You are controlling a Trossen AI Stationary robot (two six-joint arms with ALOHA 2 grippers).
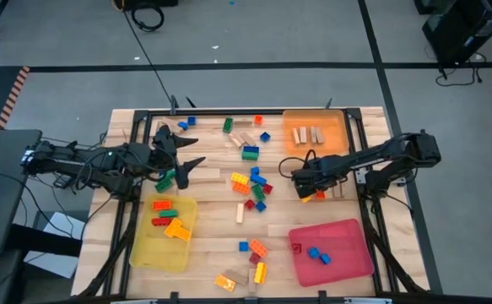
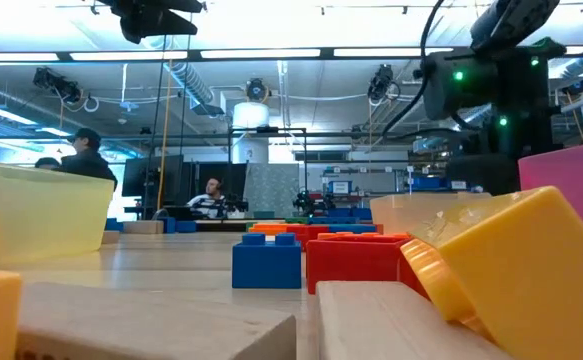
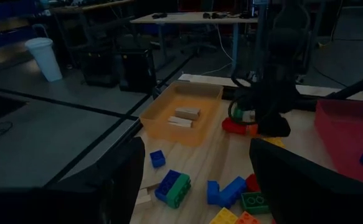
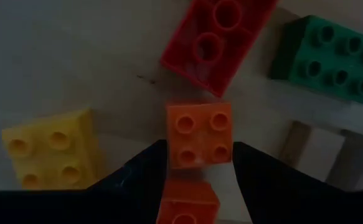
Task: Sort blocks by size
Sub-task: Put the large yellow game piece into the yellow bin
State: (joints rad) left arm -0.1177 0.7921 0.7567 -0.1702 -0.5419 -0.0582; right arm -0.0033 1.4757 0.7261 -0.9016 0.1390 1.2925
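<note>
Fingers of the right gripper [image 4: 198, 163] pinch a small orange block [image 4: 199, 134].
Left gripper [image 1: 181, 155], fingers spread, hovers beyond the yellow tray [image 1: 144, 252].

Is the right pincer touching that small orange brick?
Touching. The right wrist view shows the right pincer with both fingers pressed against the sides of the orange four-stud brick.

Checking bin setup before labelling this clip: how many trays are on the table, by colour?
Yellow tray: 1
Orange tray: 1
Red tray: 1
Total: 3
</note>
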